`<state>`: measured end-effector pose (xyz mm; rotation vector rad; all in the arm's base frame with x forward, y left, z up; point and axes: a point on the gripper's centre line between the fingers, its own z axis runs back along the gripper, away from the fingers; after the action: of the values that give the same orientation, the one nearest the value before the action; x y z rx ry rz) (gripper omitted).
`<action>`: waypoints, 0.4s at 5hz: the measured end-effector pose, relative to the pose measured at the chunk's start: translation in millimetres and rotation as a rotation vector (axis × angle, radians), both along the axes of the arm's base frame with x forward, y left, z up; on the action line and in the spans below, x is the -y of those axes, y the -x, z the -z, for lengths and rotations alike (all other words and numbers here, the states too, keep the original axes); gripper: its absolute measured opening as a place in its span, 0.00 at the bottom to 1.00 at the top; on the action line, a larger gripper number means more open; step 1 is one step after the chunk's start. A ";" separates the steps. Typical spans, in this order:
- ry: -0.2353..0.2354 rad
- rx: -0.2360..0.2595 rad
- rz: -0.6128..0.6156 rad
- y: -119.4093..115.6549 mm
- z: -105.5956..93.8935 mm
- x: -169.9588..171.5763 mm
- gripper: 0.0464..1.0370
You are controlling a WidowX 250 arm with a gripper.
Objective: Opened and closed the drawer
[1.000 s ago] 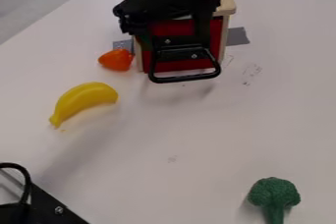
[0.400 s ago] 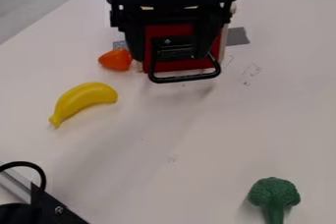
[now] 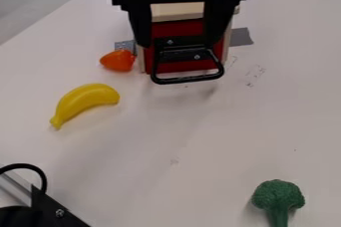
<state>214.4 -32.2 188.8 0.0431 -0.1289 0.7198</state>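
Note:
The black gripper [image 3: 178,43] hangs at the top of the view in front of the wooden box, its two fingers spread wide, one on each side of the red drawer front. The red drawer [image 3: 194,64] is closed in the small wooden box [image 3: 178,11]. Its black loop handle [image 3: 188,79] sticks out toward the camera, below and between the fingertips, with nothing gripped. The gripper hides part of the box's top and sides.
An orange toy [image 3: 118,60] lies just left of the box, and a yellow banana [image 3: 84,102] farther left. Green broccoli [image 3: 278,195] lies at the lower right. A black metal part with a cable [image 3: 41,206] occupies the lower left corner. Grey tape [image 3: 241,36] is right of the box.
The gripper's fingers have spread apart, and its body has turned to face the drawer and shifted slightly up. Drawer, banana, orange toy and broccoli have not moved.

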 end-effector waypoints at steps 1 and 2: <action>0.051 0.008 -0.016 -3.7 -13.8 -2.2 0.96; 0.083 0.017 -0.048 -6.7 -17.7 -10.5 0.96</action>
<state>221.1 -21.7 206.5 -0.0393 -0.1147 0.7728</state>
